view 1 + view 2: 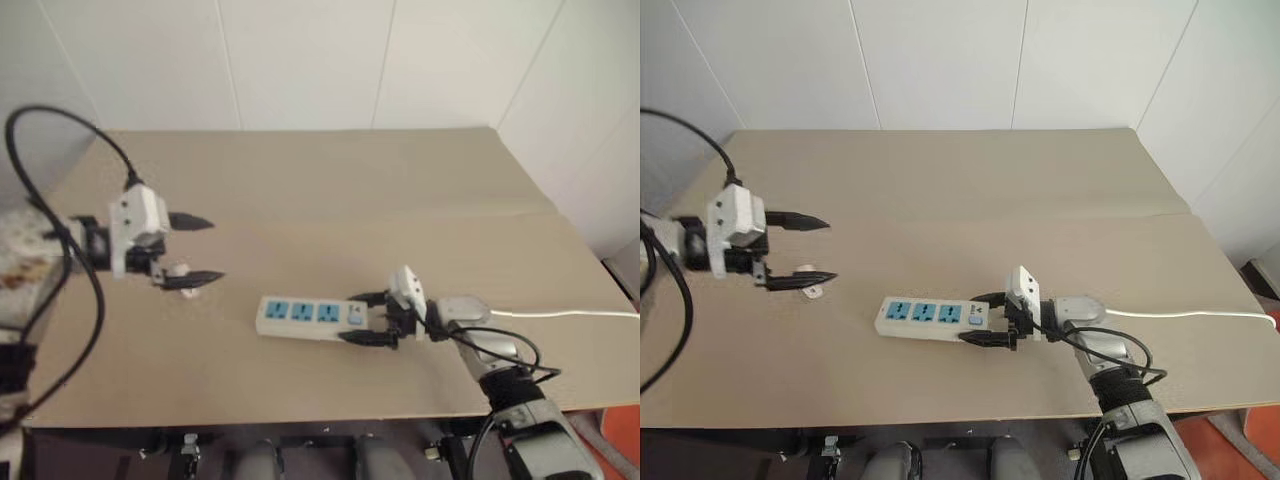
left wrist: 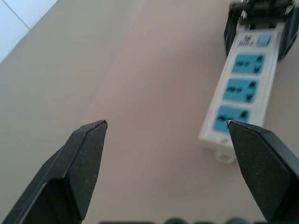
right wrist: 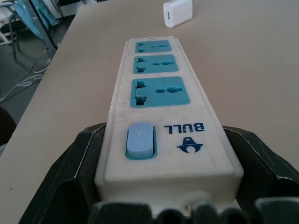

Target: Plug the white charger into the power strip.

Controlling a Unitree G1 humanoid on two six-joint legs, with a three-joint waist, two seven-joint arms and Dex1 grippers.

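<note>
BULL logo on power strip (image 3: 159, 112) — right wrist view.

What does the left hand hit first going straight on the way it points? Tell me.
Probably the near end of the power strip, or the tabletop just short of it; depth is unclear. The left hand is open and empty.

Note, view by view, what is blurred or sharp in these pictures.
Left wrist view: the black fingers and the long white power strip are soft. Right wrist view: the strip is crisp at its blue switch, and the small white cube charger is softer.
</note>
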